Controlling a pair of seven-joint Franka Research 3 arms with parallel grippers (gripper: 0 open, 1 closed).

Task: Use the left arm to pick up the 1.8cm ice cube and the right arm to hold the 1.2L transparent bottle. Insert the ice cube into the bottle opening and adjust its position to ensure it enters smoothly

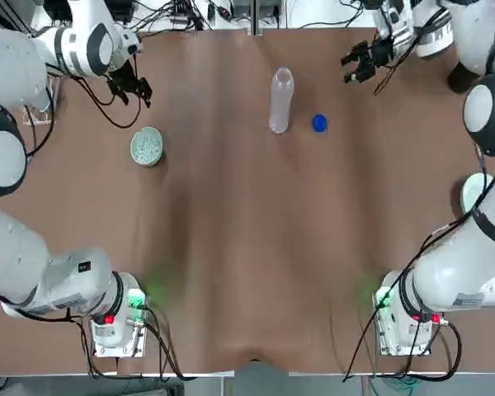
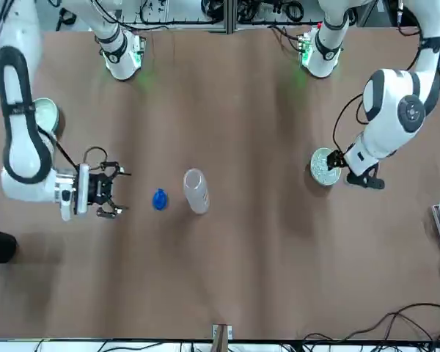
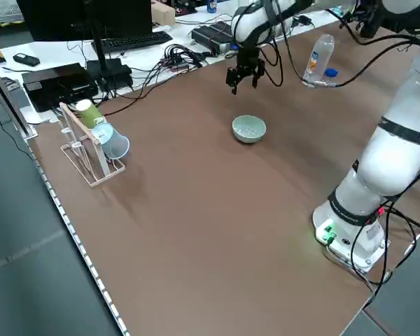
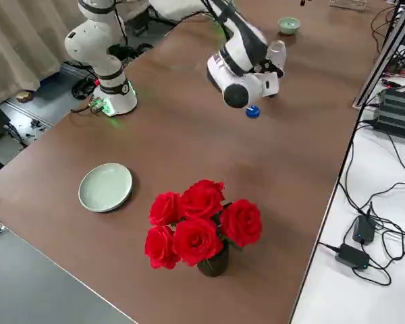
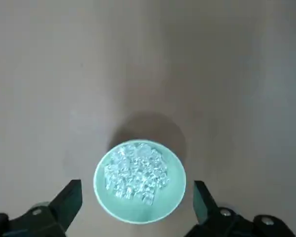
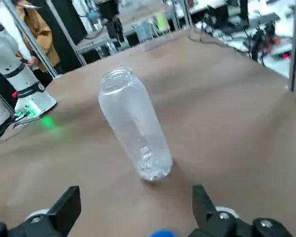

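While left hand (image 5: 138, 202) hovers open over bowl (image 5: 139, 181), single ice cubes (image 5: 137, 170) blur together; right hand (image 6: 136, 205) open, blue cap (image 6: 163, 233) cut off.

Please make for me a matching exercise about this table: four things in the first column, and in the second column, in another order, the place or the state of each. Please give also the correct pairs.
Things
1. transparent bottle
2. blue cap
3. ice cubes
4. left gripper

Places and states
A. heaped inside the pale green bowl
B. open and holding nothing
C. upright, with its mouth uncovered
D. lying off the bottle, a short way to one side

Right pairs: 1-C, 2-D, 3-A, 4-B
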